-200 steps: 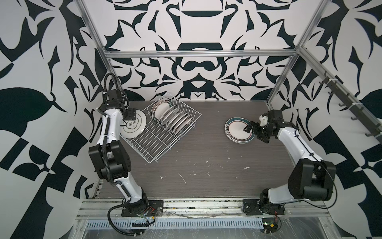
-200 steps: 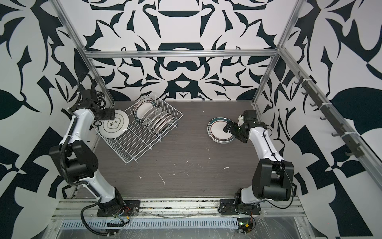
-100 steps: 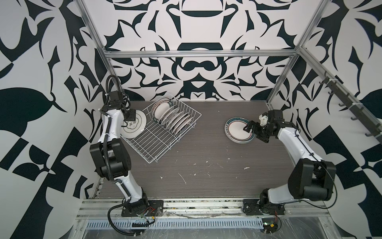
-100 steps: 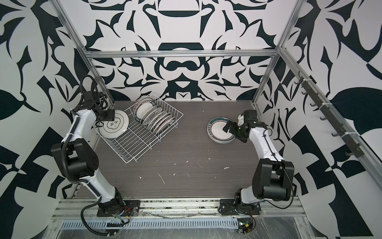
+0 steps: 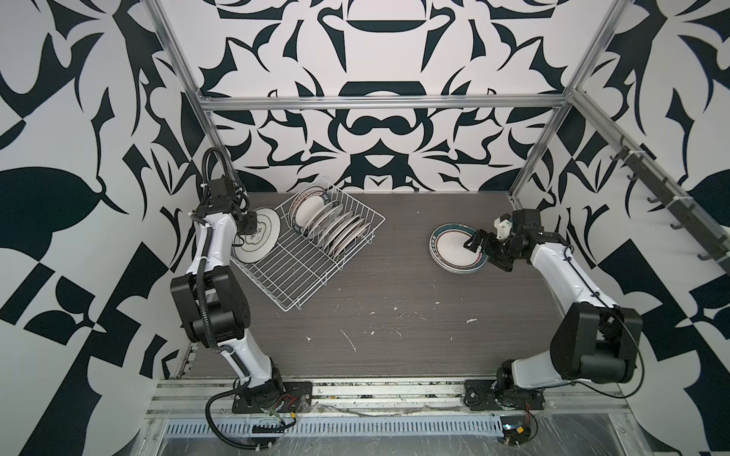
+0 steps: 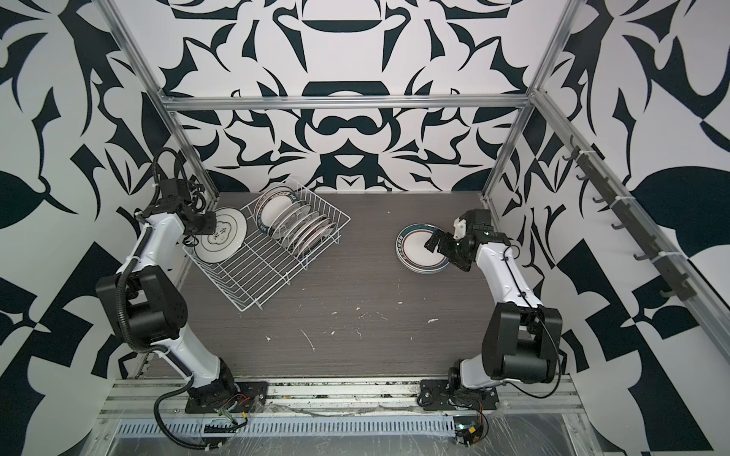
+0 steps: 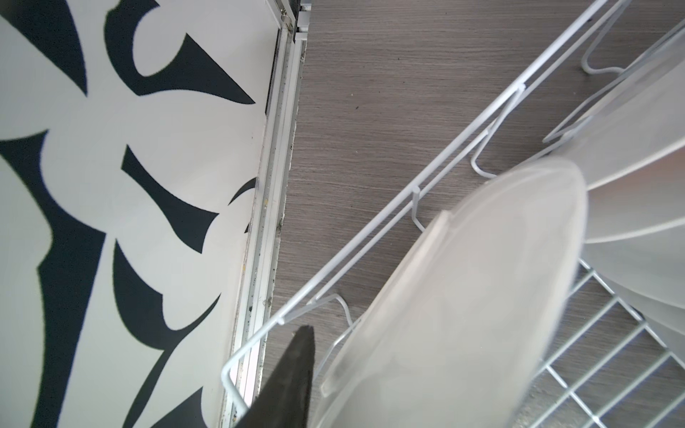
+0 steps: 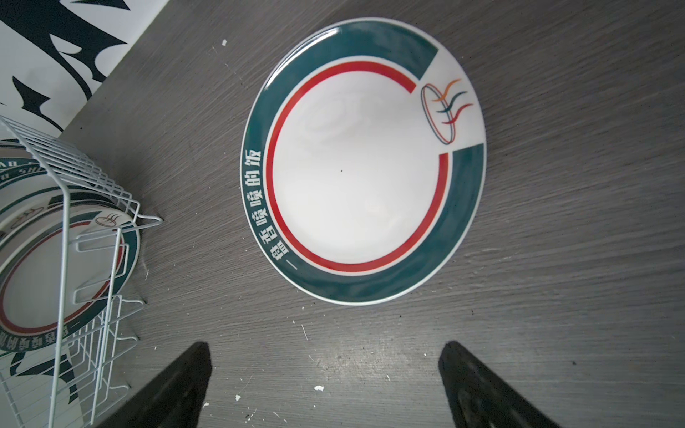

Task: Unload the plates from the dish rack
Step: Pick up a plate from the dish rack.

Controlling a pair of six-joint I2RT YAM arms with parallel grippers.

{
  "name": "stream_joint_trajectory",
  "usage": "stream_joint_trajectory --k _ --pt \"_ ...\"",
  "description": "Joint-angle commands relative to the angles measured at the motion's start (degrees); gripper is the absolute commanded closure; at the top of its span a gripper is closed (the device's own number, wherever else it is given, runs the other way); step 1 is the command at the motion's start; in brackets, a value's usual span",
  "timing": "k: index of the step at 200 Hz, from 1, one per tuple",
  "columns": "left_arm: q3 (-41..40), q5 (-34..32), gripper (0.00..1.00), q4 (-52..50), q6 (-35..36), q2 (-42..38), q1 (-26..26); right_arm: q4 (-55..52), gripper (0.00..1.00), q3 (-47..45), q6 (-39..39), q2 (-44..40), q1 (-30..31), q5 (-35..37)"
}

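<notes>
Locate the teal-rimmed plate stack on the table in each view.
Both top views: teal-rimmed plate stack lies flat under the open right gripper.
Right wrist: its top plate fills the middle, beyond the fingertips.
Left wrist: not in it.
Shared landmark: the white dish rack, in all four.

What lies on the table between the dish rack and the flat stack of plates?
Nothing: between the dish rack and the stacked plates only bare table shows, in both top views.
</notes>
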Motion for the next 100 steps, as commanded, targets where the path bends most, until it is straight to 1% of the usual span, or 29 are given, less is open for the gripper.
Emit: stream_joint_trajectory --k 1,16,49,100 --pt "-2.13 0.2 0.66 -1.37 -2.71 -1.76 -0.12 0.94 0.0 0.46 -0.62 -1.6 0.32 -1.65" --pt "-2.23 -0.04 0.72 -1.37 -2.85 -2.08 -0.13 1.0 0.0 0.55 -0.51 -1.41 0.3 -2.45" --pt "-2.63 -1.32 0.81 -1.88 -2.61 -2.38 -0.21 1.43 0.0 0.54 -0.22 -1.34 0.28 -4.38" --pt "-1.3 -3.23 0.91 -3.97 -2.86 -2.62 -0.21 2.32 0.0 0.44 0.25 -1.18 0.32 -6.31"
